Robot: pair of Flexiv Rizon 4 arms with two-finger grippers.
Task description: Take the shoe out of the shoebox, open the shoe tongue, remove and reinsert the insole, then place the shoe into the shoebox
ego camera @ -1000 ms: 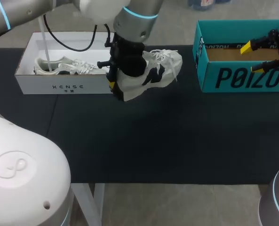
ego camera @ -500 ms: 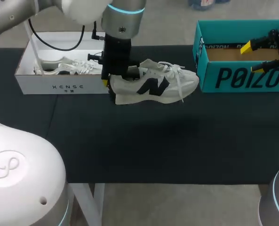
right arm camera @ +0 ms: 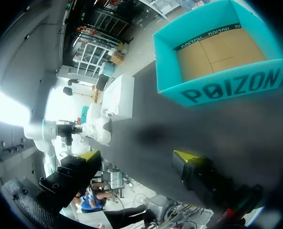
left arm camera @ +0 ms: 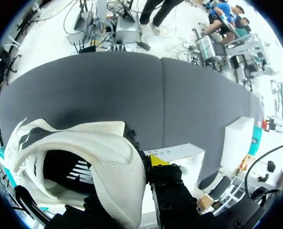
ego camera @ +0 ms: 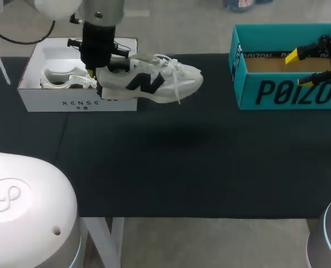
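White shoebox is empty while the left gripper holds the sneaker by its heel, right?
Not empty. The head view shows a second shoe lying inside the white shoebox. The rest is as you say: the left gripper holds the sneaker by its heel.

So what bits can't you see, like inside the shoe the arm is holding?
Inside the shoe: left wrist view, the opening does show an insole.
Left gripper: left wrist view, one finger is hidden behind the shoe's heel.
Other shoe in the white box: head view, the left arm covers one end.
Teal box: head view, the picture's edge cuts off its right end.
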